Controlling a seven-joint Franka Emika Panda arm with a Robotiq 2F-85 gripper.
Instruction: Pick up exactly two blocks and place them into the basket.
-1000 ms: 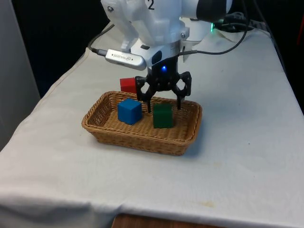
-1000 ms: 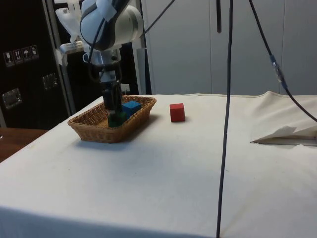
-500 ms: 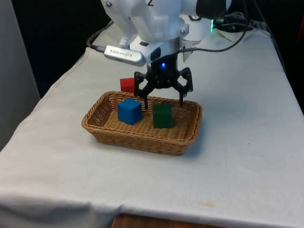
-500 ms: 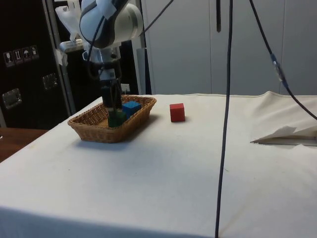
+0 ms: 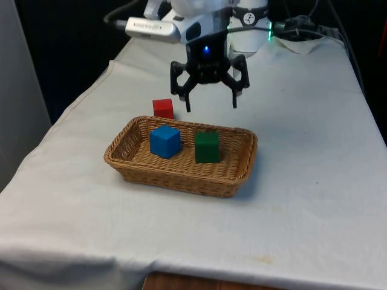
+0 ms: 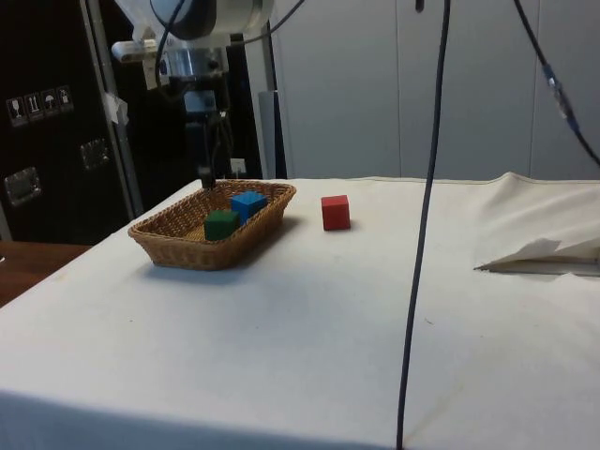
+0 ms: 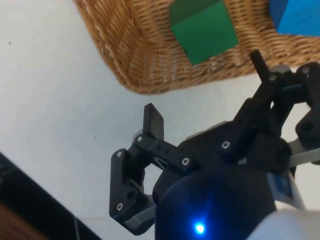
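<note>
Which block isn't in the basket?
The red block. It sits on the white cloth beyond the basket, while the blue block and green block both rest inside it.

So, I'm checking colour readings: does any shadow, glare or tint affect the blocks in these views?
Front view: even light, the blue block and green block read clean, with soft shade inside the basket. Side view: the green block looks darker against the basket wall; the red block is evenly lit. Wrist view: no glare on the green block.
</note>
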